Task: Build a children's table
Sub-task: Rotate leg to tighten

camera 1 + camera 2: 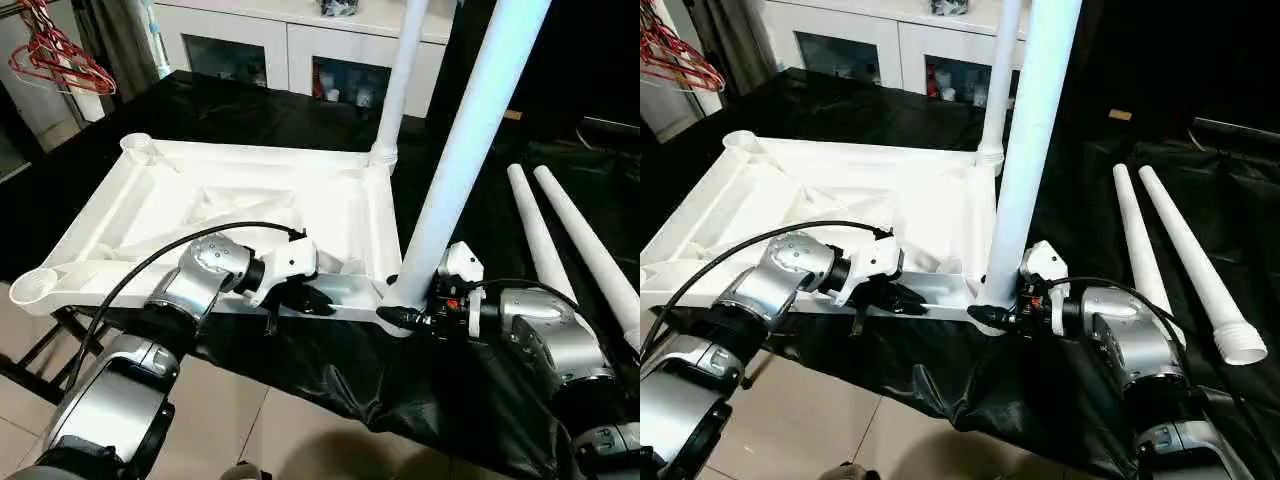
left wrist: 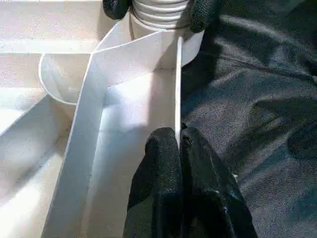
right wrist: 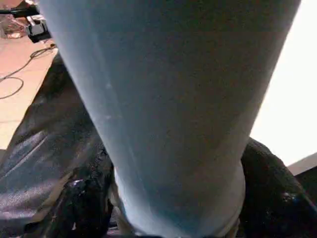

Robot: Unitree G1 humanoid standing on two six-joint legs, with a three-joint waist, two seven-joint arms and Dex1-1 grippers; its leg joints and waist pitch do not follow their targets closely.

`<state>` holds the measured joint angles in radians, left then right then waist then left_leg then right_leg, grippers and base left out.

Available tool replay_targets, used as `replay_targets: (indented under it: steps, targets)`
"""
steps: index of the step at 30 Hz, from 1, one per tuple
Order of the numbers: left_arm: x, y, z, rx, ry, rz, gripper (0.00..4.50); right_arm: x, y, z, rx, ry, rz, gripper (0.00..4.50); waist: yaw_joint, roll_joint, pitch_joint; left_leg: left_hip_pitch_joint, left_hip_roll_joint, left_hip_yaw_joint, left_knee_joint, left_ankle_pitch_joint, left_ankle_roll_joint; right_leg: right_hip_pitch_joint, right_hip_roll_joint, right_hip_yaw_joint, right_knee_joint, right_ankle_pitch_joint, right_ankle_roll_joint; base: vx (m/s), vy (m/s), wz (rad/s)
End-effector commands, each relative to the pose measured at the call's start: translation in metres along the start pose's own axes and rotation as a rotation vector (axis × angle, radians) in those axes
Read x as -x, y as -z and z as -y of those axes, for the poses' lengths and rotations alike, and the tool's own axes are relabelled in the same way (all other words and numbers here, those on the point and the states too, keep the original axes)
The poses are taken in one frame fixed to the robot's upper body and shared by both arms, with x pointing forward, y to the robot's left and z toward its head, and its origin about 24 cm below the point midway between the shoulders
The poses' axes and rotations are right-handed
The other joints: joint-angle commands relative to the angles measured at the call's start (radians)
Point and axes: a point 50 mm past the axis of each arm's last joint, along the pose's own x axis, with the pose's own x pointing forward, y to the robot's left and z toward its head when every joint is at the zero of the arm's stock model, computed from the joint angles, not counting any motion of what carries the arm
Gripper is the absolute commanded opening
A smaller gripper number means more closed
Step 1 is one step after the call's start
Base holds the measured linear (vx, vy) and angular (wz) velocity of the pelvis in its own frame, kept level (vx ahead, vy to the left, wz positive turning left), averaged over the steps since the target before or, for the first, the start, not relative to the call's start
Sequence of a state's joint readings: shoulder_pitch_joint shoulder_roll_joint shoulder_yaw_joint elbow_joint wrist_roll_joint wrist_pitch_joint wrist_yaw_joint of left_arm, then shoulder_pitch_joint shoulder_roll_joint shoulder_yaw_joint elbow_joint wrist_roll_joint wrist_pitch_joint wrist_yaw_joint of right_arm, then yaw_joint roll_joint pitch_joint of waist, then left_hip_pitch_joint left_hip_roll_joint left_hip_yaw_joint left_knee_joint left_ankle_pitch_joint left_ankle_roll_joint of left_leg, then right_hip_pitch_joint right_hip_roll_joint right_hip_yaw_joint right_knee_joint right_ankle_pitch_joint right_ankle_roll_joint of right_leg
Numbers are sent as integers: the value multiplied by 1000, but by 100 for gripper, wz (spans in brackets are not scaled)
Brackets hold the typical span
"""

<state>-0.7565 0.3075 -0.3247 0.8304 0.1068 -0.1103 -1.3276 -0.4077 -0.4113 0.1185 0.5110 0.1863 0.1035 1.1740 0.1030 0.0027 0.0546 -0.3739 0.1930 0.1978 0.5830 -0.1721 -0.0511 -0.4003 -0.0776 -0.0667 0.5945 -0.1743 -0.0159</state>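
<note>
Table top (image 1: 250,200) lies underside up on the black-draped desk (image 1: 330,370). Left gripper (image 2: 179,144): jaws pinched together on the thin near rim wall of the top. One leg (image 1: 400,80) stands upright in the far right corner socket. Right gripper (image 1: 412,315): jaws spread around the base of a second upright leg (image 1: 470,150) at the near right corner. Two loose legs (image 1: 575,250) lie on the desk further right.
</note>
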Motion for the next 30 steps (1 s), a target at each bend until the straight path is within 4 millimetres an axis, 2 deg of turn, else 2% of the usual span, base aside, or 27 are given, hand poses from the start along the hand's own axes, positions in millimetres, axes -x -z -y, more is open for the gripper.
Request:
replay_targets:
  steps: [1, 4, 5, 6, 7, 8, 9, 10, 11, 12, 13, 14, 19, 20, 21, 22, 23, 25, 26, 28, 29, 30]
  targets:
    - [-6, -5, -3, -17, -37, 12, 0, -13, 4, -11, -26, -53, 14, 280, 3, -10, -68, 16, 48, -17, -63, -188, 69, 47, -77, 44, -63, -209, -228, 0, 0, 0]
    - [-10, -7, -5, -10, -78, 18, 0, -16, 6, -10, -51, 5, 37, 279, 3, -13, -67, 17, 47, -18, -64, -202, 63, 45, -76, 42, -66, -224, -227, 0, 0, 0]
    - [-14, -8, -8, -1, -131, 13, 0, -20, 8, -5, -70, 89, 48, 278, 2, -13, -65, 17, 47, -18, -65, -211, 59, 45, -77, 43, -68, -240, -224, 0, 0, 0]
    - [-19, -10, -12, 12, -189, 14, 0, -24, 10, 0, -82, 193, 57, 278, -5, -14, -61, 20, 45, -20, -68, -249, 35, 39, -81, 44, -77, -320, -206, 0, 0, 0]
    - [-24, -12, -15, 27, -237, 21, 0, -28, 12, 4, -100, 283, 71, 277, -7, -13, -59, 23, 43, -22, -69, -268, 25, 38, -81, 43, -82, -359, -197, 0, 0, 0]
    - [-39, -20, -19, 56, -325, 32, 0, -39, 16, 11, -177, 478, 124, 277, -15, -14, -58, 25, 43, -24, -71, -291, 1, 33, -82, 43, -86, -416, -180, 0, 0, 0]
    - [-39, -20, -19, 56, -325, 32, 0, -39, 16, 11, -177, 478, 124, 277, -21, -12, -56, 33, 41, -30, -73, -328, -16, 29, -84, 39, -95, -487, -164, -51, 10, -4]
    - [-48, -26, -20, 68, -356, 33, 0, -47, 16, 13, -239, 567, 158, 277, -24, -19, -56, 30, 38, -29, -73, -332, -11, 32, -83, 37, -101, -519, -143, 0, 0, 0]
    - [-51, -28, -21, 71, -370, 33, 0, -51, 16, 13, -263, 597, 169, 276, -23, -17, -56, 31, 38, -30, -74, -333, -8, 30, -85, 38, -103, -525, -139, 0, 0, 0]
    - [-55, -30, -21, 78, -386, 33, 0, -56, 16, 13, -286, 631, 178, 276, -24, -20, -56, 30, 38, -30, -74, -337, 2, 30, -85, 36, -106, -526, -132, 0, 0, 0]
    - [-58, -33, -22, 85, -407, 35, 0, -60, 15, 14, -306, 665, 181, 276, -23, -17, -57, 30, 39, -30, -75, -336, 6, 29, -84, 37, -105, -510, -132, 0, 0, 0]
    - [-62, -36, -22, 94, -424, 39, 0, -65, 14, 14, -323, 701, 179, 276, -23, -18, -56, 31, 39, -29, -75, -342, 7, 26, -83, 38, -107, -506, -132, 0, 0, 0]
    - [-73, -46, -21, 72, -424, 59, 0, -82, 4, 14, -313, 743, 181, 276, -24, -19, -58, 25, 37, -29, -77, -337, 13, 30, -84, 37, -104, -479, -131, 0, 0, 0]
    - [-73, -46, -20, 62, -416, 60, 0, -83, 2, 14, -308, 746, 195, 311, -22, -18, -58, 26, 37, -29, -77, -338, 16, 28, -84, 38, -106, -473, -129, 0, 0, 0]
    - [-74, -46, -19, 61, -408, 59, 0, -83, 1, 14, -306, 740, 208, 332, -22, -14, -58, 26, 37, -29, -77, -341, 16, 28, -85, 39, -104, -466, -131, 0, 0, 0]
    - [-74, -45, -19, 60, -402, 58, 0, -83, -1, 15, -306, 734, 219, 346, -22, -16, -59, 25, 38, -29, -78, -337, 19, 31, -84, 40, -102, -447, -134, 0, 0, 0]
    - [-72, -45, -17, 36, -379, 69, 0, -80, -3, 16, -299, 720, 235, 348, -20, -10, -60, 24, 38, -29, -78, -332, 22, 31, -83, 41, -98, -419, -143, 0, 0, 0]
    - [-71, -44, -16, 32, -366, 72, 0, -79, -5, 17, -283, 713, 233, 355, -21, -14, -63, 20, 39, -28, -79, -316, 24, 36, -81, 41, -92, -370, -156, 0, 0, 0]
    - [-68, -42, -15, 21, -336, 83, 0, -75, -6, 19, -237, 700, 221, 386, -20, -9, -64, 21, 39, -27, -78, -307, 27, 36, -81, 42, -89, -339, -168, 0, 0, 0]
    - [-65, -41, -14, 13, -313, 90, 0, -70, -7, 21, -203, 692, 210, 392, -22, -12, -66, 12, 39, -27, -77, -275, 36, 45, -81, 41, -80, -280, -186, 0, 0, 0]
    - [-63, -39, -13, 5, -298, 89, 0, -67, -8, 22, -187, 674, 209, 392, -22, -6, -66, 15, 39, -26, -76, -274, 37, 43, -80, 41, -79, -271, -190, 0, 0, 0]
    - [-60, -37, -13, 0, -286, 85, 0, -63, -8, 23, -177, 651, 209, 392, -23, -8, -67, 17, 39, -23, -73, -270, 41, 42, -80, 42, -79, -254, -199, 0, 0, 0]
